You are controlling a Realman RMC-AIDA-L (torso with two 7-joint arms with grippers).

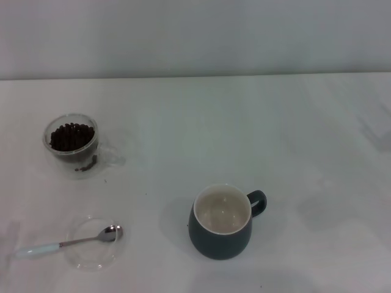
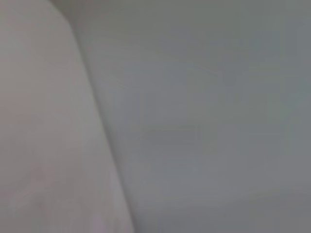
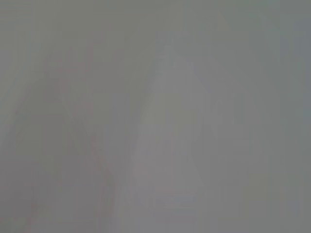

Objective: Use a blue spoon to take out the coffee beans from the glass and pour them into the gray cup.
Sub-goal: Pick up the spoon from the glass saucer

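Neither gripper shows in any view, so their state cannot be told. The blue spoon [image 1: 61, 243] lies at seven o'clock, its bowl resting on a clear saucer [image 1: 91, 256]. The glass [image 1: 73, 145] of coffee beans [image 1: 72, 135] sits at ten o'clock; the gray cup [image 1: 222, 223] stands empty near centre, ready to receive.

White table [image 1: 305, 152] fills view; plain pale grey wall [image 1: 195, 36] behind; soft even light.
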